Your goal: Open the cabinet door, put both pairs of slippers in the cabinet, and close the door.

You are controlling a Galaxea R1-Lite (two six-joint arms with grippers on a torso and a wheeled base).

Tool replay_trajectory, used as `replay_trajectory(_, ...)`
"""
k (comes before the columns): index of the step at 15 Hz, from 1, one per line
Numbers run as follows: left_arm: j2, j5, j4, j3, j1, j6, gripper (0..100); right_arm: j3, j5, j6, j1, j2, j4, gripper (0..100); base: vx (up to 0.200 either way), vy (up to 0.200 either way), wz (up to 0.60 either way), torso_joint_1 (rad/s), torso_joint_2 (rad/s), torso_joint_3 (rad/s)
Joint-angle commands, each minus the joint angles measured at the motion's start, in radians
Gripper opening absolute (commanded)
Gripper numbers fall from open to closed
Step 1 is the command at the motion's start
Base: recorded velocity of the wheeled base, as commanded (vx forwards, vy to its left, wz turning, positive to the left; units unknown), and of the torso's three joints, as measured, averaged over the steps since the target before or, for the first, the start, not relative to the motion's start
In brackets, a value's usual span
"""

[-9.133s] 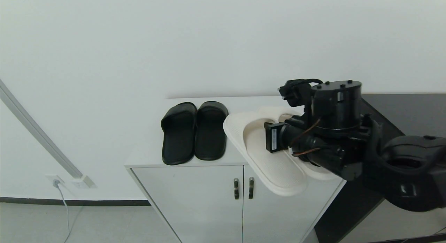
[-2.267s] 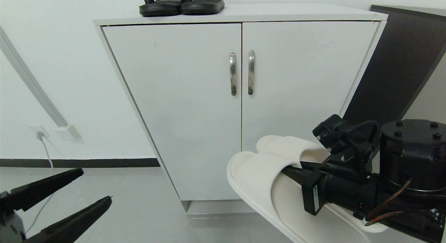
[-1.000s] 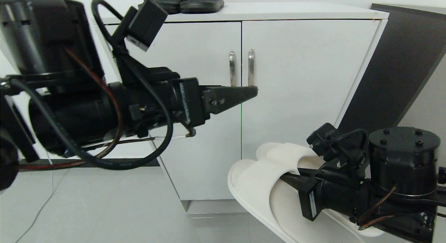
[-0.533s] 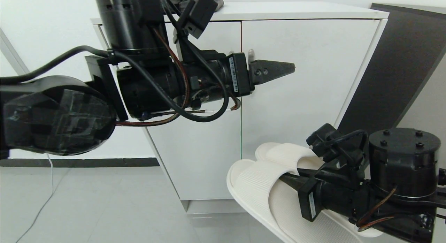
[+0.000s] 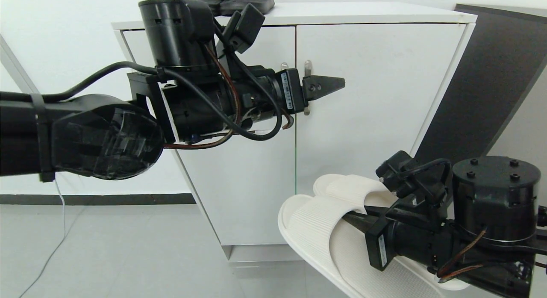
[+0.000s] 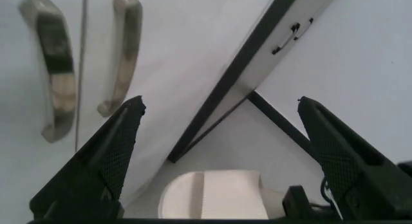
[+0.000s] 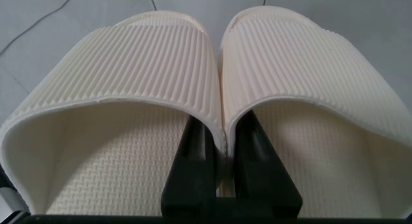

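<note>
Cabinet (image 5: pixel 376 97): smooth matt white panels.
Handles (image 6: pixel 125 50): polished metal, reflective.
Cream slippers (image 7: pixel 148 63): matt foam-like material, ribbed straps, pebbled footbeds.
Black slippers (image 5: pixel 248 3): rubbery, slight sheen.
Left gripper (image 6: pixel 220 107): matt black plastic, finely grained.
Floor (image 5: pixel 128 255): smooth grey, faintly glossy.

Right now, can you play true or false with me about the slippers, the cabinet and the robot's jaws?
1. Both doors of the cabinet are shut. True.
2. The black slippers are inside the cabinet. False: the black slippers sit on top of the cabinet.
3. The right jaws hold the white slippers. True.
4. The left jaws are clamped on a door handle. False: the left jaws stand open near the handles, gripping nothing.
</note>
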State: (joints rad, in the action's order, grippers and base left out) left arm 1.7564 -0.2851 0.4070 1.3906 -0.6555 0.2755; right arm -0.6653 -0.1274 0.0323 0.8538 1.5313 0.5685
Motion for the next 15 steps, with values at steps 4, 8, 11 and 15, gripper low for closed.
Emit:
replay_trajectory(4,0.075,0.08,-0.007,0.097,0.002,-0.029,100,0.0,0.0,0.0,0.001,0.0,0.001,0,0.0,0.0,0.0,0.0,0.0,0.0)
replay_trajectory(8,0.121,0.087,-0.024,0.16,0.002,-0.029,100,0.0,0.0,-0.002,0.001,-0.002,0.001,0,0.0,0.0,0.0,0.0,0.0,0.0)
replay_trajectory(11,0.15,0.087,-0.05,0.208,0.002,-0.029,100,0.0,0.0,-0.002,0.001,0.003,0.001,0,0.0,0.0,0.0,0.0,0.0,0.0)
replay_trajectory(15,0.166,0.086,-0.051,0.215,0.002,-0.029,0,0.003,0.0,-0.002,0.001,0.003,-0.001,0,0.0,0.0,0.0,0.0,0.0,0.0)
